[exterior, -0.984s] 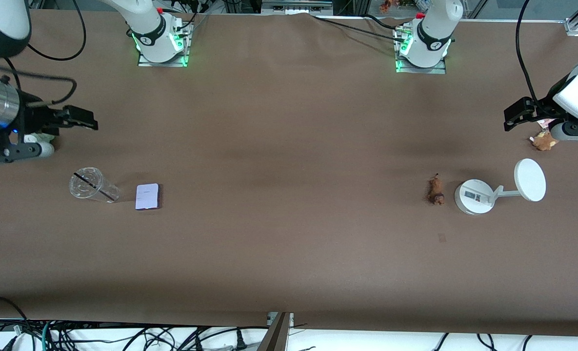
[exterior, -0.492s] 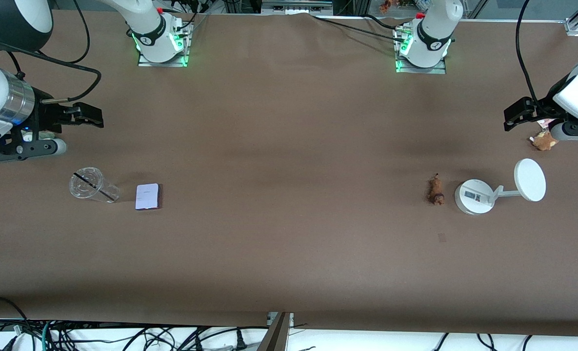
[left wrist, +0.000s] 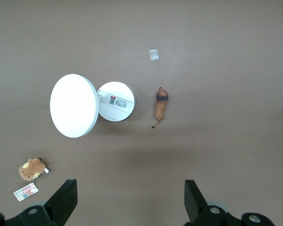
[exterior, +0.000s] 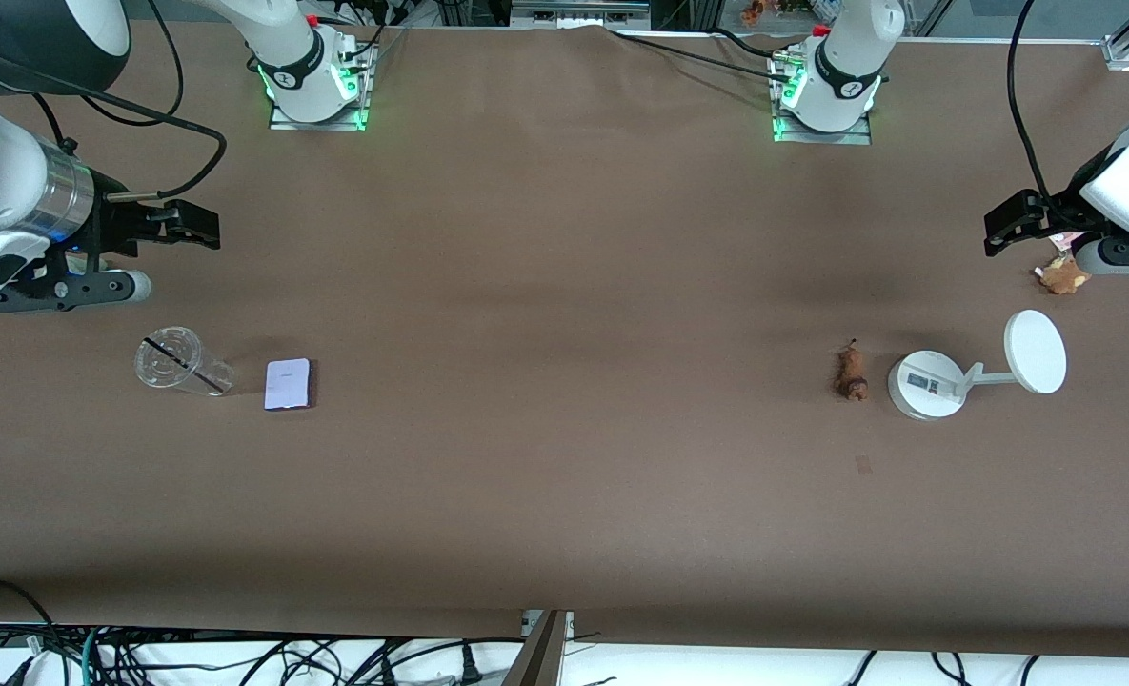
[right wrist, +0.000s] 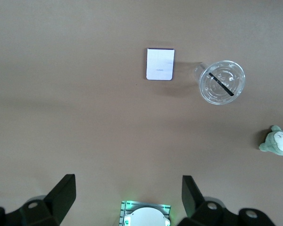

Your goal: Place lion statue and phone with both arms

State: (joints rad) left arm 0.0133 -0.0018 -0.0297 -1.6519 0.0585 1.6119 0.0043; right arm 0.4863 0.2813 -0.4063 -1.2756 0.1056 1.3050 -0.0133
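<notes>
- Front view: the brown table [exterior: 564, 495] fills the frame, with both arm bases along the upper edge.
- The right hand [exterior: 197, 225] hangs over bare table at the right arm's end, at upper-middle height in the frame. It is above the row where the phone and cup lie.
- In the right wrist view the right hand's fingers [right wrist: 61, 193] stand wide apart at the lower edge, with nothing between them.
- The phone [exterior: 287, 384] lies flat on the table at middle height of the frame, at the right arm's end. It sits just beside a clear plastic cup [exterior: 178, 360] standing upright, apart from it.
- A grey-green plush [right wrist: 279, 141] shows at the edge of the right wrist view, near the cup.
- The left hand [exterior: 999, 231] hangs over the left arm's end of the table, beside a tan plush toy [exterior: 1061, 276] with a tag.
- The left wrist view shows the left hand's fingers [left wrist: 63, 197] spread wide and empty.
- The lion statue [exterior: 851, 373] lies on the table at middle height of the frame. It is just beside the round base of a white stand [exterior: 926, 384], not touching it, on the side toward the table's middle.
- The stand's disc points toward the left arm's end.
</notes>
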